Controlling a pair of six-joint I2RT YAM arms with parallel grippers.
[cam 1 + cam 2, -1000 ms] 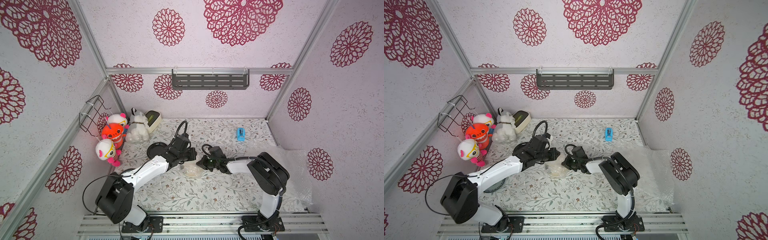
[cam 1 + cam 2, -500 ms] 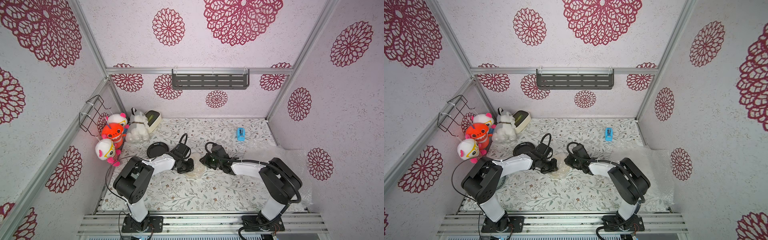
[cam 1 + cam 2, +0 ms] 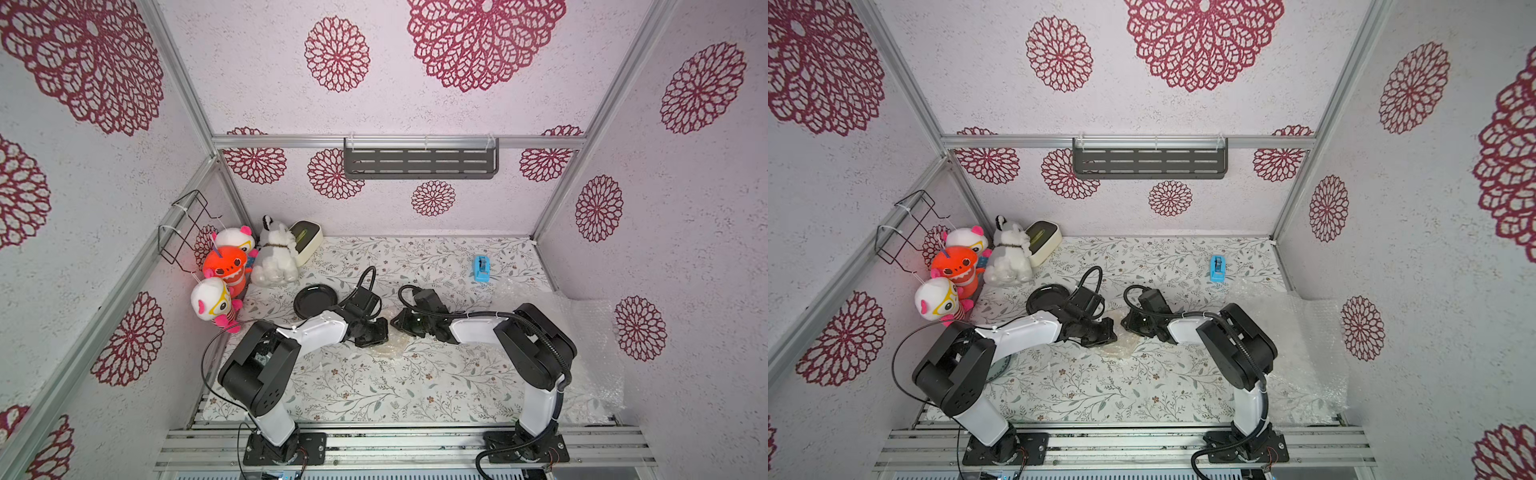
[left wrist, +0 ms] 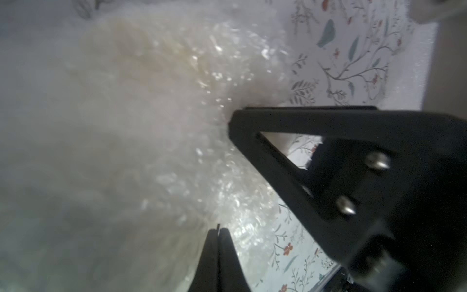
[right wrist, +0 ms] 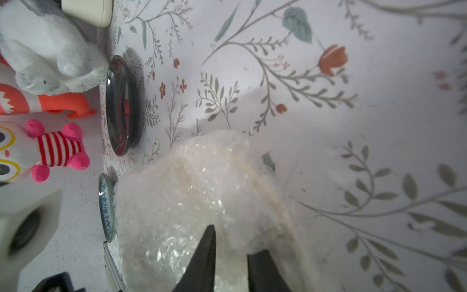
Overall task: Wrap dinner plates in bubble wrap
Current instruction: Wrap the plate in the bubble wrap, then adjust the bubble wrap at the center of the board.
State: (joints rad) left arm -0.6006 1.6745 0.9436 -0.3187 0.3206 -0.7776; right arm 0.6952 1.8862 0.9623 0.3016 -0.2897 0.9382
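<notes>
In both top views the two arms meet at mid-table over a crumpled bundle of bubble wrap. The left gripper is at the bundle's left edge and the right gripper at its far-right edge; the jaws are too small to read here. The black plate lies bare, far-left of the bundle, near the plush toys. In a top view the grey-teal plate peeks from under the left arm. Spare sheets lie by the right wall.

Left wrist: the left gripper is clenched, tips together against the bubble wrap. Whether a fold is pinched cannot be told. A black triangular frame touches the wrap with its tip.

Right wrist: the right gripper has its jaws slightly parted with bubble wrap in the gap — grasping or released, I cannot tell. The cream plate shows its rim through the wrap. Beyond lie the grey-teal plate — well apart from the bundle — and the black plate.
</notes>
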